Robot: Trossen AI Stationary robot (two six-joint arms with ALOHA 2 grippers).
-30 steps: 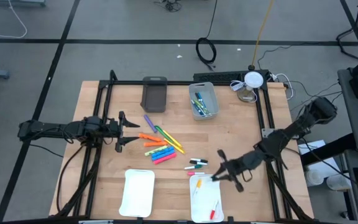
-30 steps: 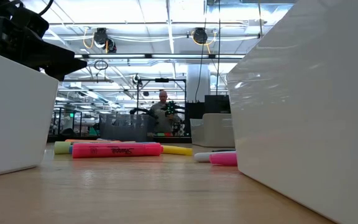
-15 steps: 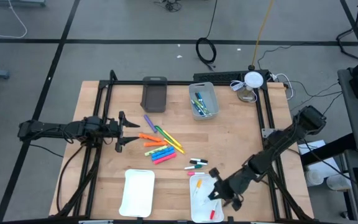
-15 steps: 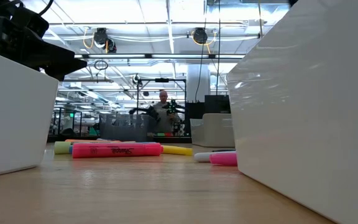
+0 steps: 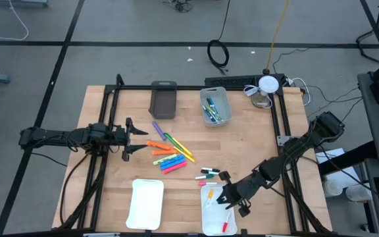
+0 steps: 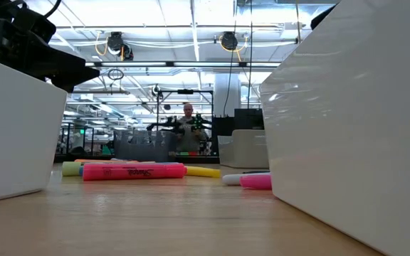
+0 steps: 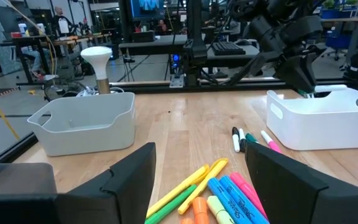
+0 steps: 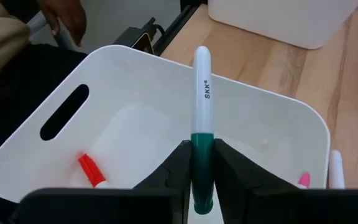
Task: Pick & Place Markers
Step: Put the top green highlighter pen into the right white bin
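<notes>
My right gripper (image 5: 224, 197) hangs over the right white tray (image 5: 206, 220), shut on a thin white-barrelled marker (image 8: 202, 93) with a green cap. A red marker (image 8: 92, 171) lies inside this tray. Loose markers (image 5: 166, 155) lie in a heap on the wood at mid-table, with a few thin ones (image 5: 209, 173) nearer the tray. My left gripper (image 5: 129, 139) waits open at the table's left, level, its fingers facing the heap (image 7: 222, 193) and touching nothing. My right gripper pinches the marker's green cap end (image 8: 202, 146) between its two fingers. The fingers slant down from the table's right, and the marker lies along them. Its white barrel sticks out ahead of the fingertips, clear above the tray's floor.
A second white tray (image 5: 145, 204) stands at the near left. A light grey bin (image 5: 215, 105) holding markers and a dark grey bin (image 5: 164, 99) stand at the far edge. A lamp (image 5: 267, 85) is at the far right corner. A person's hand (image 8: 67, 15) shows beyond the table.
My right gripper has moved toward the table's near edge and a little left, from beside the thin markers to over the right tray. It has sunk slightly and tipped downward.
</notes>
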